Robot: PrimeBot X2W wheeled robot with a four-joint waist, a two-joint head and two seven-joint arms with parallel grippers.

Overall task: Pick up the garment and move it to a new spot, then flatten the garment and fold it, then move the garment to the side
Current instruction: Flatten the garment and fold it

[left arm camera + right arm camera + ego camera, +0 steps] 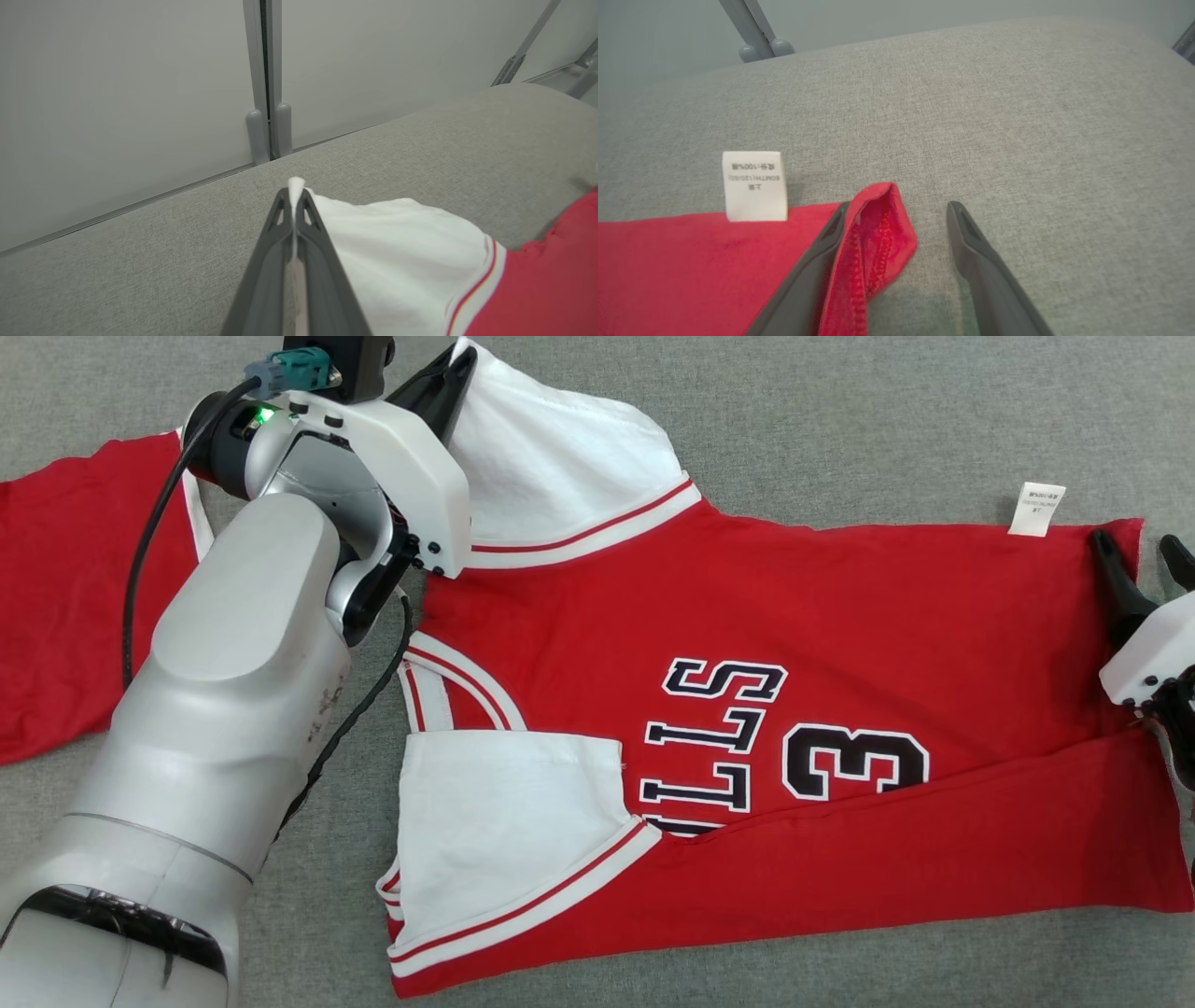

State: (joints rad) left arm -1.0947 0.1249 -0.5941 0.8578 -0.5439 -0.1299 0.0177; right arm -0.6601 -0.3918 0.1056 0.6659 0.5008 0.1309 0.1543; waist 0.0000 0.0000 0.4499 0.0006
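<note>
Left forearm [215, 709] sits nearest you; your left gripper [294, 200] is clenched on the white sleeve tip of the garment [747, 616], which lies across the grey cushion [887, 420]. Your right gripper [897, 207] stands released, fingers wide apart at the hem, the curled red corner resting against one finger, near the care label [754, 186].

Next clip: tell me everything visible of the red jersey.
The red jersey is a soft knit with white sleeves edged in red-and-white trim, black white-outlined lettering and a 3 on the chest, and a white care label at its hem end. It lies flat on the grey fabric surface, near side folded over. The left gripper is shut on the far sleeve's tip; the right gripper stands open with a curled hem corner between its fingers.
</note>
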